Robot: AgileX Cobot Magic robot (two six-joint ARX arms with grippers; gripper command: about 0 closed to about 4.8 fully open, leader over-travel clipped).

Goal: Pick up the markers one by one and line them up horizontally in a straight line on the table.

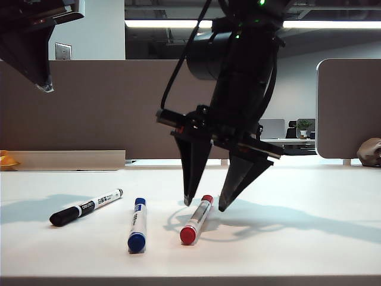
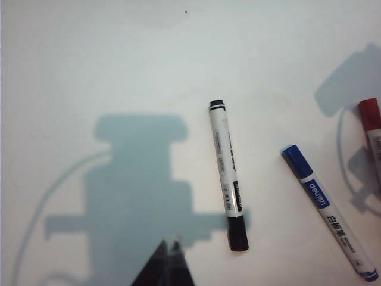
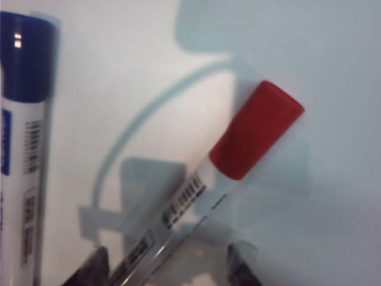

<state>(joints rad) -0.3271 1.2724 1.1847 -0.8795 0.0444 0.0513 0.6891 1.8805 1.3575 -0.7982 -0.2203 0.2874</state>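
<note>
right gripper (image 1: 205,204): fingers spread, straddling far end of red marker (image 1: 197,219) lying on table (image 1: 309,238) | left gripper (image 2: 168,262): pressed together, raised above black marker (image 2: 228,200) | blue marker (image 1: 137,223) between them

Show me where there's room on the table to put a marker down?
Bare table lies right of the red marker, and left of the black marker. It's crowded around the blue marker, where the open right gripper straddles the red one. The shut left gripper hangs high, left.
</note>
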